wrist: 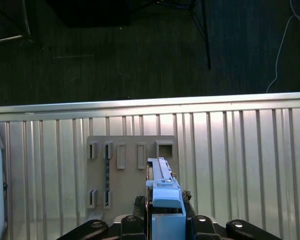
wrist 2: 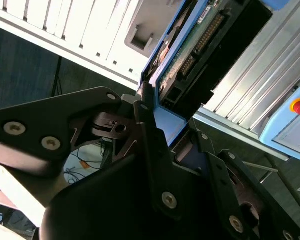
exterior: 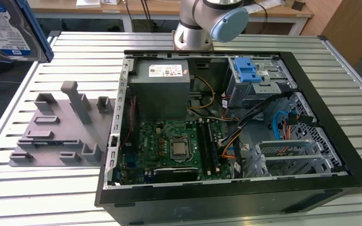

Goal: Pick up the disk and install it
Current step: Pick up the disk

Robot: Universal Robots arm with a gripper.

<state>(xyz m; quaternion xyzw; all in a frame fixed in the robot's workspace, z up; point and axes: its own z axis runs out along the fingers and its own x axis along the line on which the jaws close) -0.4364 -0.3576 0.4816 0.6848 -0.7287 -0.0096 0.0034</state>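
Note:
The disk [exterior: 8, 28], silver with a blue-and-white label and a blue rail along its edge, hangs high at the exterior view's upper left, well above the table. In the second wrist view my gripper [wrist 2: 171, 129] is shut on the disk [wrist 2: 200, 45], whose green circuit board and connector face the camera. One black finger [wrist 2: 146, 131] presses the blue rail. The first wrist view shows the disk [wrist: 161, 182] edge-on, standing up from the gripper [wrist: 165, 221] over the grey fixture plate [wrist: 130, 170].
An open computer case [exterior: 332, 117] lies on the slatted metal table [exterior: 43, 197], with a grey drive cage and blue latch [exterior: 250, 75] at its far corner. The grey fixture plate [exterior: 61, 127] sits to the case's left in the exterior view. The arm's base [exterior: 193, 28] stands behind.

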